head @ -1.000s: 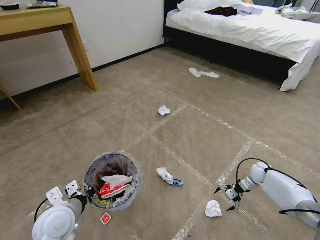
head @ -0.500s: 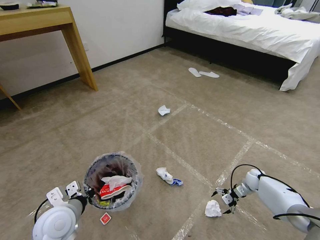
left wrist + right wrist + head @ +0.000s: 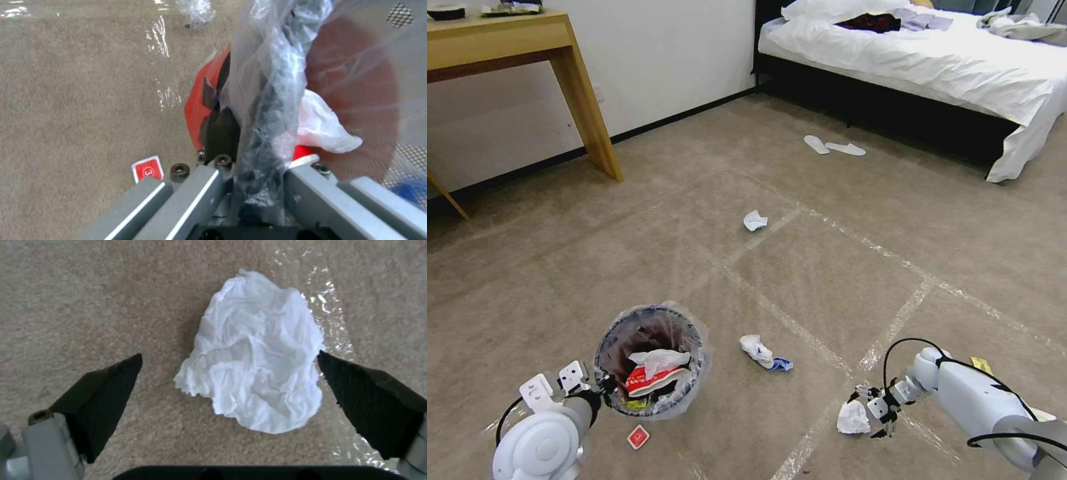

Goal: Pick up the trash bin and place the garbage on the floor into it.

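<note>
The trash bin [image 3: 642, 331], lined with clear plastic, hangs low over the floor [image 3: 840, 267] at lower left, holding a white tissue and red-white paper. My left gripper [image 3: 602, 387] is shut on its near rim; in the left wrist view the gripper [image 3: 256, 170] pinches the rim and liner of the bin [image 3: 351, 83]. My right gripper [image 3: 865, 413] is open at lower right, its fingers either side of a crumpled white tissue [image 3: 852, 419]. In the right wrist view the tissue [image 3: 258, 373] lies on the carpet between the black fingertips [image 3: 115, 383], not touched.
More garbage lies about: a white-and-blue wad [image 3: 764, 352], a white paper [image 3: 754, 220], a red card [image 3: 638, 437], a yellow scrap [image 3: 980, 364]. A wooden desk [image 3: 584, 100] stands far left, a bed [image 3: 934, 60] far right, slippers [image 3: 834, 147] before it.
My right gripper has come down and to the left, from beside the crumpled tissue to straddling it. The left arm and the bin have stayed put.
</note>
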`<state>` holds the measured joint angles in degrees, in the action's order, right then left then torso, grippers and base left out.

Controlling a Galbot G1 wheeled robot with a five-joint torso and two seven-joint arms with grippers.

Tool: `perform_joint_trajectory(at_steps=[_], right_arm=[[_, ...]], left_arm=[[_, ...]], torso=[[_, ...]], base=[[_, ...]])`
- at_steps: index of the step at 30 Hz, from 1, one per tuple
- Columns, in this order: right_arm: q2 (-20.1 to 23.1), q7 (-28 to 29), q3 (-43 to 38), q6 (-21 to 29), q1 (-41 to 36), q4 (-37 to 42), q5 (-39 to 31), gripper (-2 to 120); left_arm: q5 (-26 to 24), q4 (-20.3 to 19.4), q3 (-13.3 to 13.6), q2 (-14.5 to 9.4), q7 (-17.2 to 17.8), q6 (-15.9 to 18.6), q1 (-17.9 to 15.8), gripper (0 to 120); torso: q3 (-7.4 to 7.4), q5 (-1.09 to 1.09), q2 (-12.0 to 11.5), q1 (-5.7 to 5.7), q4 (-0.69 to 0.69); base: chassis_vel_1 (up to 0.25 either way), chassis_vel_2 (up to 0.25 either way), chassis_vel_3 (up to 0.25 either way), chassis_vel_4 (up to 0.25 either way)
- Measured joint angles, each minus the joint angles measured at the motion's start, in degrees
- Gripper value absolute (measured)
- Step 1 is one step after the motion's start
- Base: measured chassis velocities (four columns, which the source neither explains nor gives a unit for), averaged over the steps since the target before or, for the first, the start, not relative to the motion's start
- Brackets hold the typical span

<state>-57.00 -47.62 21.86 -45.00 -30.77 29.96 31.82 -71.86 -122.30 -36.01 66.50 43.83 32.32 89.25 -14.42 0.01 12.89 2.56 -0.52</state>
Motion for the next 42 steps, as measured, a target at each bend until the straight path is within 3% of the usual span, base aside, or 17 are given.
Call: perform_joint_trajectory(at_steps=[11, 20, 22, 25, 27, 28, 31, 38, 42], right_arm=[[-0.78, 0.99, 0.16, 0.76, 0.07, -1.54, 0.69, 99], [-1.95, 3.45, 1.31, 1.90, 0.44, -2.99, 0.69, 85], [-2.30, 4.42, 1.62, 2.29, 0.50, -3.45, 0.58, 74], [-2.41, 4.67, 1.73, 2.36, 0.55, -3.55, 0.53, 68], [-2.51, 5.05, 2.01, 2.38, 0.53, -3.53, 0.28, 55], [-2.51, 5.05, 2.01, 2.38, 0.53, -3.53, 0.28, 55], [-2.59, 5.80, 2.26, 2.42, 0.26, -3.55, -0.49, 40], [-2.51, 5.93, 2.29, 2.29, 0.15, -3.22, -1.51, 19], [-0.68, 3.51, 1.00, 1.76, 0.28, -0.30, -7.59, 0]], left_arm=[[0.36, 0.00, 0.16, 0.25, -0.18, -0.27, 0.01, 0], [0.75, -0.47, 0.13, 0.41, -0.68, -0.68, 0.18, 0], [1.00, -0.50, 0.15, 0.49, -0.93, -0.87, 0.25, 0], [1.04, -0.51, 0.16, 0.49, -1.01, -0.95, 0.23, 0], [1.08, -0.57, 0.18, 0.37, -1.08, -1.12, 0.13, 0], [1.08, -0.57, 0.18, 0.37, -1.08, -1.12, 0.13, 0], [1.08, -0.55, 0.28, 0.21, -1.11, -1.14, -0.02, 0], [0.97, -0.26, 0.43, -0.16, -1.13, -1.19, -0.37, 0], [0.59, -0.20, 0.54, -0.61, -1.05, -1.18, -0.49, 0]], torso=[[0.00, 0.00, 0.00, 0.00, 0.00], [0.00, 0.00, 0.00, 0.00, 0.01], [0.00, 0.00, 0.00, 0.00, 0.00], [0.00, 0.00, 0.00, 0.00, 0.00], [0.00, 0.00, 0.00, 0.00, 0.01], [0.00, 0.00, 0.00, 0.00, 0.01], [0.00, 0.00, 0.00, 0.00, 0.00], [0.00, 0.00, 0.00, 0.00, 0.00], [0.00, 0.01, 0.00, 0.00, -0.01]], base=[[0.000, 0.000, 0.000, 0.000], [0.000, 0.000, 0.000, 0.000], [0.000, 0.000, 0.000, 0.000], [0.000, 0.000, 0.000, 0.000], [0.000, 0.000, 0.000, 0.000], [0.000, 0.000, 0.000, 0.000], [0.000, 0.000, 0.000, 0.000], [0.000, 0.000, 0.000, 0.000], [0.000, 0.000, 0.000, 0.000]])
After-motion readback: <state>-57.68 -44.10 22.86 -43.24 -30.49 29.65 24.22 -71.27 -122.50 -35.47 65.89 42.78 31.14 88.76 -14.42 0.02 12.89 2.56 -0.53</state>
